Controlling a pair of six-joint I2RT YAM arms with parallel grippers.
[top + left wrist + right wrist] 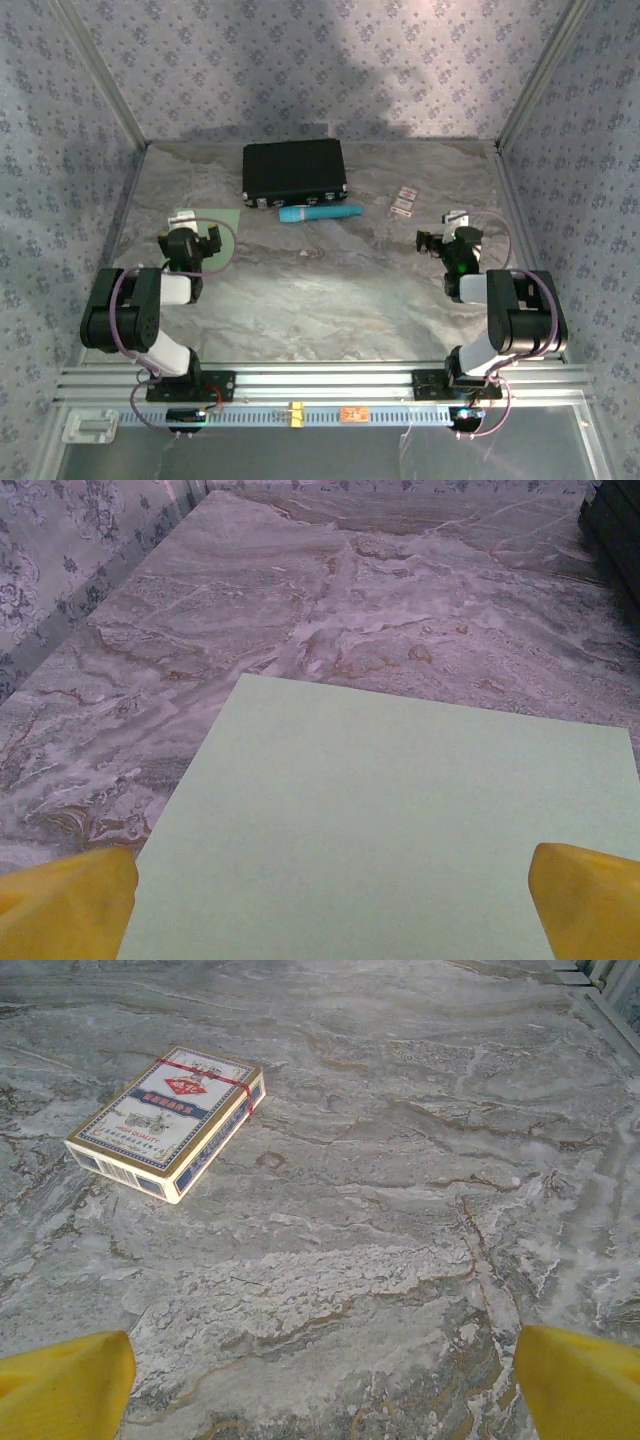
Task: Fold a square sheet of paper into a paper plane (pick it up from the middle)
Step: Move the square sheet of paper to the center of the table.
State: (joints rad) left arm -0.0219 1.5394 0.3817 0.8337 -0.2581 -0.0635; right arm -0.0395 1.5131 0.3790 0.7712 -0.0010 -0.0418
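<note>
sheet of paper (228, 228) on table (330, 290) at left, case (294, 172) behind centre, tube (320, 213) just before it

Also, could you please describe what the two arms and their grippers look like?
Both the left arm and right arm have chunky black joint housings joined by white links, with a thin purple cable looping along each. The left gripper and right gripper both carry yellow fingertips.

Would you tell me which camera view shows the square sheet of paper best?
The left wrist view: the square sheet of paper lies flat and large, far corners crisp. The top external view gives a small green patch partly covered by the left arm. The right wrist view faces a playing-card box.
</note>
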